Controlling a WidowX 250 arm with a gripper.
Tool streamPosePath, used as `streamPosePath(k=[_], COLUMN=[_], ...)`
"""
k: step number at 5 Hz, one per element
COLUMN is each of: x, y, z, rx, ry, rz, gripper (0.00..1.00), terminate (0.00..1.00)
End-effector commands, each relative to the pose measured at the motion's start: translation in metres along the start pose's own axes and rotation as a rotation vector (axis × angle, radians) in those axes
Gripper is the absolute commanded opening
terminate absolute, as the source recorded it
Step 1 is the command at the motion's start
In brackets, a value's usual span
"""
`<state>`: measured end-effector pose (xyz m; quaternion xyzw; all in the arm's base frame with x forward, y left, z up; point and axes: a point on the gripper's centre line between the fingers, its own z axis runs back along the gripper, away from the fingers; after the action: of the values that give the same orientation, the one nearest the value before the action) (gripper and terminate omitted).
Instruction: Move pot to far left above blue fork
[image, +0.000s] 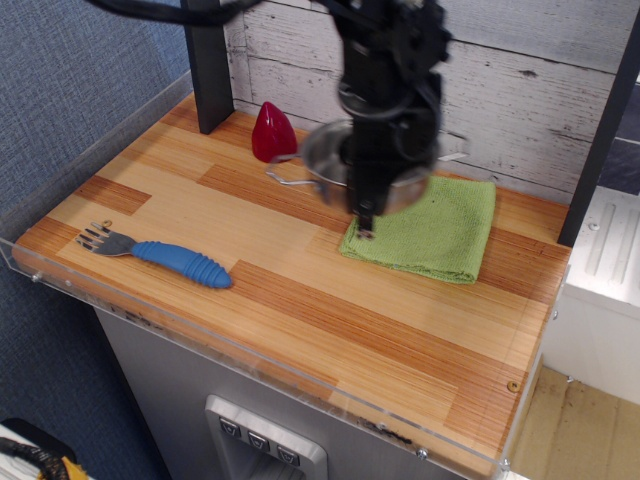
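The shiny steel pot (320, 162) hangs in the air, blurred by motion, over the left edge of the green cloth (435, 232) and the wood beside it. My gripper (366, 218) points down and is shut on the pot's near rim, one finger inside and one outside. The arm hides the pot's middle. The blue fork (170, 256) lies near the table's front left edge, tines to the left, well left of and nearer than the pot.
A red cone-shaped object (273, 132) stands at the back, just left of the pot. A black post (207, 62) rises at the back left corner. A clear plastic rim (90, 150) borders the left and front edges. A white plank wall is behind.
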<state>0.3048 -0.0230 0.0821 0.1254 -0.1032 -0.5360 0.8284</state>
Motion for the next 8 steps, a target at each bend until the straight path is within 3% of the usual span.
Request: streamPosePath(k=[1, 3, 5, 8], x=[-0.043, -0.078, -0.098, -0.104], y=[0.001, 0.000, 0.006, 0.011], z=[0.010, -0.001, -0.023, -0.036], rx=[-0.024, -0.046, -0.078, -0.077], ry=[0.044, 0.083, 0.117, 0.141], rz=[0.136, 0.222, 0.232, 0.271], gripper=[0.00, 0.00, 0.00, 0.00], terminate=[0.00, 0.00, 0.00, 0.00])
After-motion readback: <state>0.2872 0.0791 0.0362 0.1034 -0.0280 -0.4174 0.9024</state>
